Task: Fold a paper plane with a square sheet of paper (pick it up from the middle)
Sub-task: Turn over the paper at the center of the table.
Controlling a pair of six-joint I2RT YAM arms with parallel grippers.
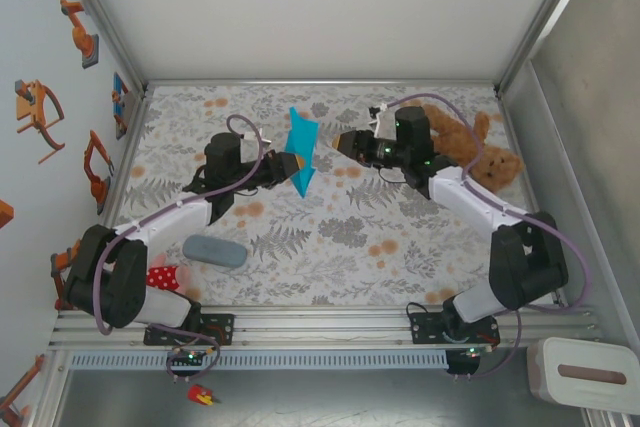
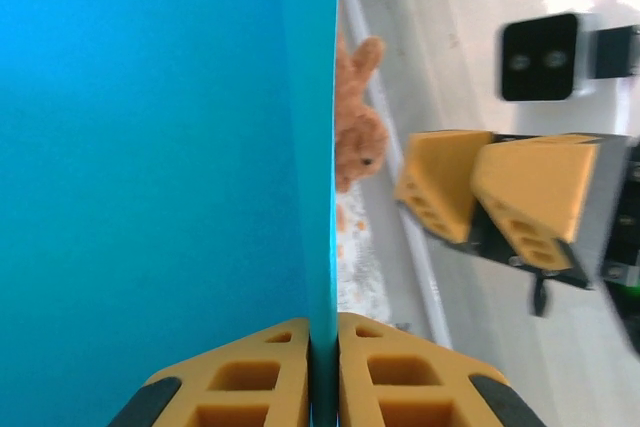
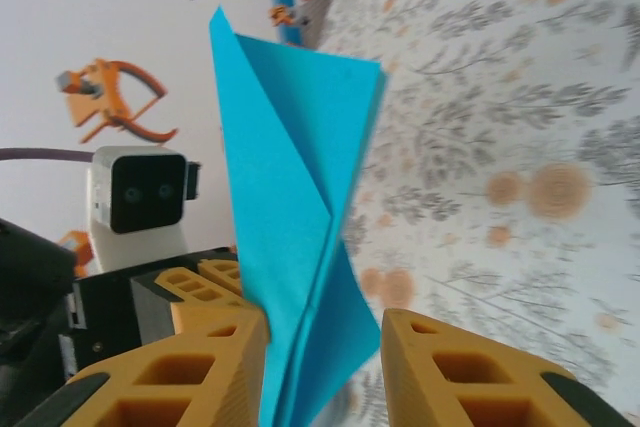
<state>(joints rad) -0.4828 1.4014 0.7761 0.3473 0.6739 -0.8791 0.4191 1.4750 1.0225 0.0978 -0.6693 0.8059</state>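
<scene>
Plane (image 1: 301,137) tight in L claw (image 1: 293,163)

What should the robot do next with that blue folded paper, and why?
Probably draw the right pincer back a little. Its jaws stand open and off the paper plane, which the left pincer alone pinches shut.

Overhead shot is bright and even, with diffuse light from above and only faint, soft shadows on the tabletop (image 1: 330,247). Left wrist cam is the rough one: the paper plane (image 2: 150,147) sits so close it's soft, the right pincer (image 2: 440,187) across from it is smeared, and the top right corner blows out white. Right wrist cam is crisper, though the white wall (image 3: 40,17) looks washed out.
</scene>
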